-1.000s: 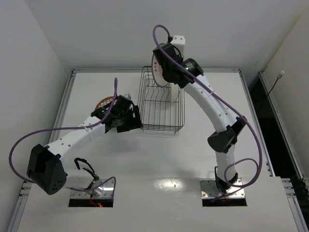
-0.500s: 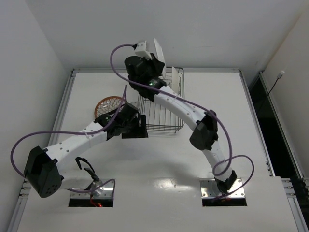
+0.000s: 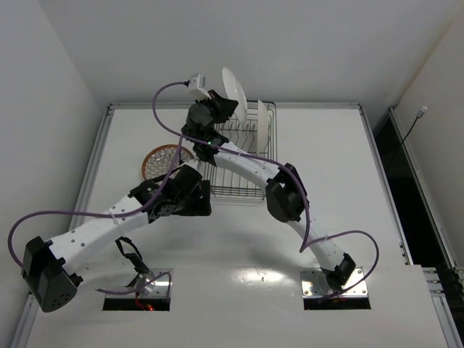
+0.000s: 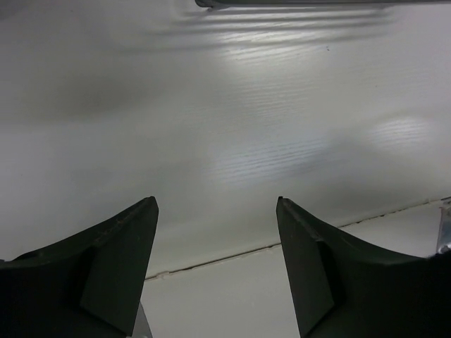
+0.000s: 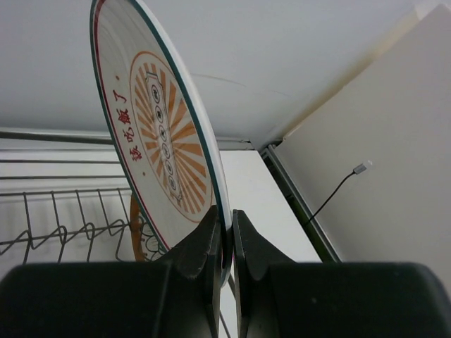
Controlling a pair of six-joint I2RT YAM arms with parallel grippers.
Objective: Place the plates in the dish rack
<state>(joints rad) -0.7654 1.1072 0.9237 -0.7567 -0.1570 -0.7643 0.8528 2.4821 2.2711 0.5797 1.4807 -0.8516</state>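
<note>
Right hand (image 5: 224,243) clamps the sunburst plate (image 5: 158,141) by its rim, upright above the dish rack (image 3: 239,130) — loading step; next, lower it edge-first into a free slot. Left hand (image 4: 215,267) is released, empty.

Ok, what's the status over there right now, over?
Left jaws open, empty. Right jaws shut on sunburst plate, held upright above dish rack. Second plate racked, brown-rimmed plate on table. No obstruction seen.
</note>
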